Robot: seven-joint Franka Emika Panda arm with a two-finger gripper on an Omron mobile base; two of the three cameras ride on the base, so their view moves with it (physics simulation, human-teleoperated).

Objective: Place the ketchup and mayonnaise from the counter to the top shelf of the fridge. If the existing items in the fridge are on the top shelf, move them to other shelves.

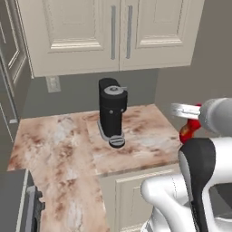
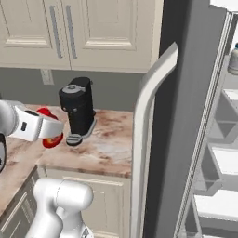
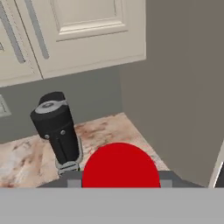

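Ketchup (image 3: 120, 165) sits right at tool (image 3: 120, 186), red round cap end toward hand camera, between dark finger tips; tool closed on it, lifted above worktop (image 1: 59, 140). From left base view, red bottle (image 1: 189, 129) pokes out beside tool, past worktop's right edge. Black cylindrical coffee machine (image 3: 57, 131), matte, stands ahead-left of tool on pinkish marbled stone. Cream panelled cabinets (image 1: 113, 31) above. Grey steel fridge (image 2: 186, 116) right of tool, curved handle, door open, white shelves inside.
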